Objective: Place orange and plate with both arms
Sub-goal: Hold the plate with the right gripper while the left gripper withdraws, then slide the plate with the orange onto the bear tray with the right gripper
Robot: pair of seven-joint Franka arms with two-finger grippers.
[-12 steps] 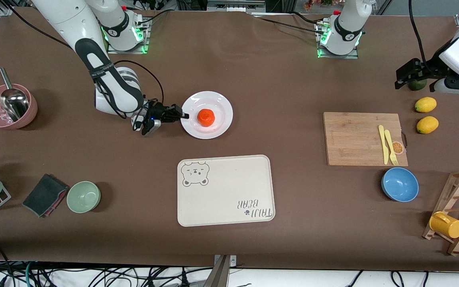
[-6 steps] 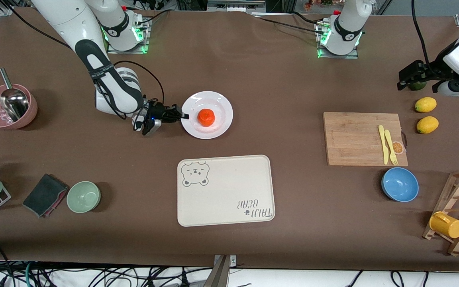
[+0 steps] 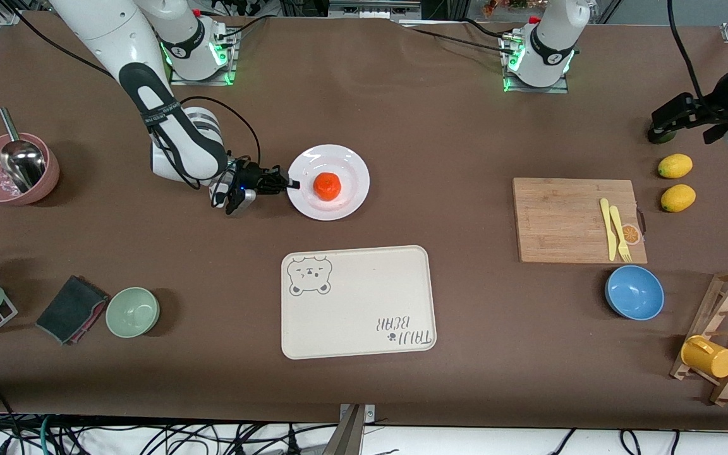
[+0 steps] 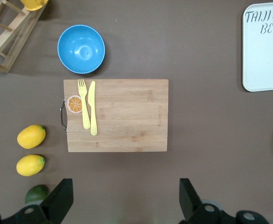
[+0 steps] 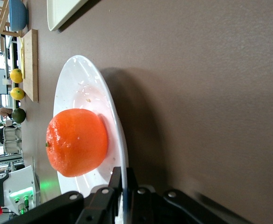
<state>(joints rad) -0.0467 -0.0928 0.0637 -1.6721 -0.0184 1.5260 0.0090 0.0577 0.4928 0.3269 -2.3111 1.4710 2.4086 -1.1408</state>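
Note:
The white plate (image 3: 348, 170) lies mid-table toward the right arm's end, with the orange (image 3: 327, 185) resting in its middle. My right gripper (image 3: 292, 184) is low at the plate's edge and shut on its rim. In the right wrist view the thin rim of the plate (image 5: 80, 88) runs between the closed fingers of the right gripper (image 5: 125, 179), and the orange (image 5: 75, 142) sits just past them. My left gripper (image 3: 658, 126) hangs open and holds nothing, high over the left arm's end of the table by a green lime (image 4: 36, 193); its fingertips (image 4: 61, 196) stand wide apart.
A cream bear tray (image 3: 357, 302) lies nearer the front camera than the plate. A wooden board (image 3: 560, 221) carries a yellow knife and fork. Two lemons (image 3: 675, 165), a blue bowl (image 3: 634, 292) and a wooden rack (image 3: 727, 335) stand nearby. A green bowl (image 3: 133, 311) and a pink bowl (image 3: 13, 169) are at the right arm's end.
The left gripper has moved slightly toward the left arm's end of the table, still by the lime. The right gripper has closed fully on the plate's rim; plate and orange have not moved.

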